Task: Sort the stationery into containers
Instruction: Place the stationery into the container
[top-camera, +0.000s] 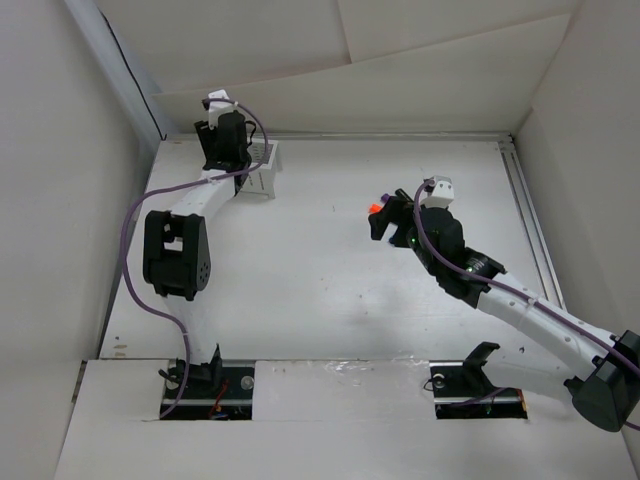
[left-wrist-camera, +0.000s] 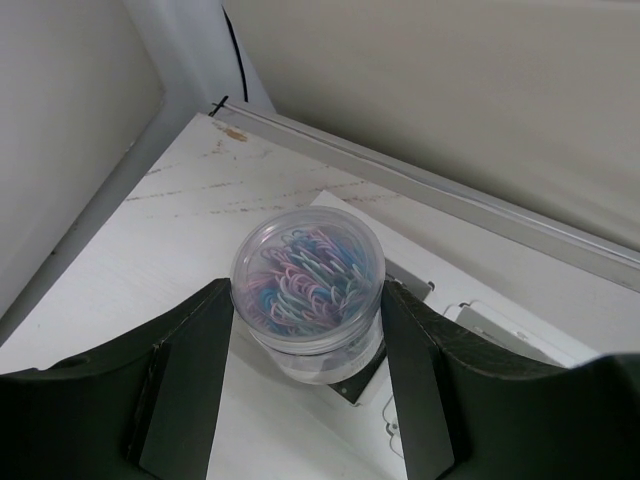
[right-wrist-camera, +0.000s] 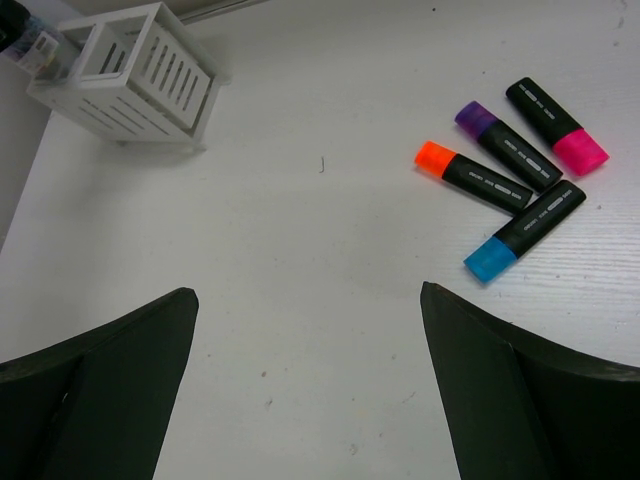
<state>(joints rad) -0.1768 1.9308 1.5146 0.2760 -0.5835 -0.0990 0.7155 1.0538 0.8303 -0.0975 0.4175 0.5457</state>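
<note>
Four highlighters lie flat on the table (right-wrist-camera: 300, 240), beneath the right gripper (right-wrist-camera: 310, 340), whose fingers stand wide apart, holding nothing. The orange highlighter (right-wrist-camera: 475, 178), purple highlighter (right-wrist-camera: 508, 146) and pink highlighter (right-wrist-camera: 557, 126) share one diagonal; the blue highlighter (right-wrist-camera: 525, 231) crosses below them. The overhead view shows their orange and purple caps, a black barrel and a bit of blue. The left gripper (left-wrist-camera: 308, 345) clamps an upright clear tub of paper clips (left-wrist-camera: 305, 270) at the white organiser (right-wrist-camera: 140, 75); overhead the tub is hidden.

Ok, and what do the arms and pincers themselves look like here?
The left arm and right arm are white tubes with black joint housings, each trailing a purple cable. The left pincer and right pincer are matte black.
</note>
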